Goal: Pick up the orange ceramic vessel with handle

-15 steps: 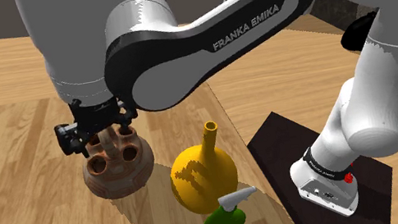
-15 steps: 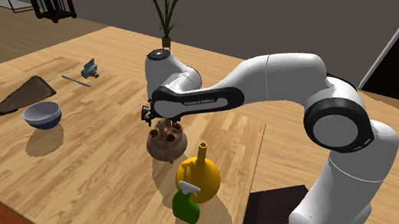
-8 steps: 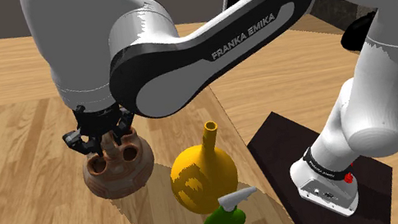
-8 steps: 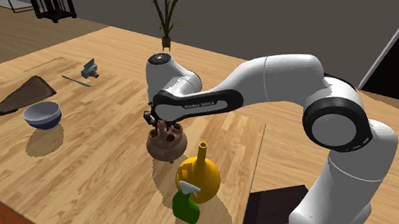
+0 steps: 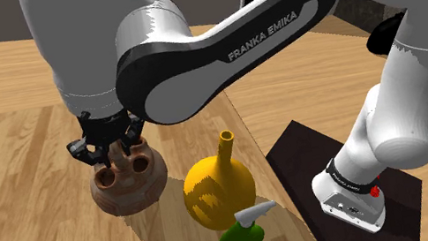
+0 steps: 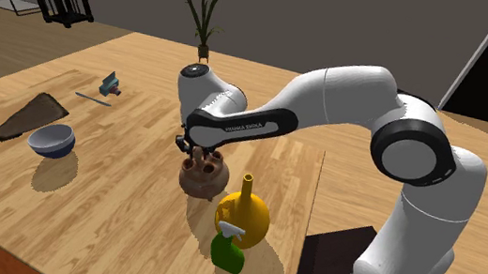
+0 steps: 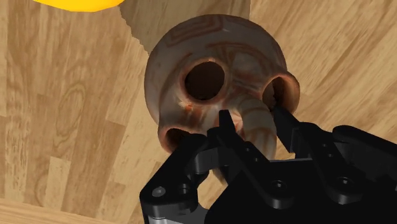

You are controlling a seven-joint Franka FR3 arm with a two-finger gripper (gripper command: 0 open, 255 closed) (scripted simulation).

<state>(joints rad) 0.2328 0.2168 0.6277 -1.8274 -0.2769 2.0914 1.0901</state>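
Note:
The vessel is a round, brownish terracotta pot with several openings on top and a curved handle band. It stands on the wooden table, just left of a yellow flask in the shoulder view. My black gripper comes straight down onto its top. In the wrist view the gripper is shut on the handle band of the vessel, one finger on each side, next to the openings. In the second exterior view the gripper sits on the vessel mid-table. The pot rests on the wood.
A yellow round flask with a narrow neck stands close beside the vessel, and a green spray bottle lies in front of it. Farther off are a blue bowl, a dark flat piece, a small teal object and a potted plant.
A second ago the fingers stood apart just above the pot. The hand has since dropped a little and shut on the handle band. The pot has stayed in place.

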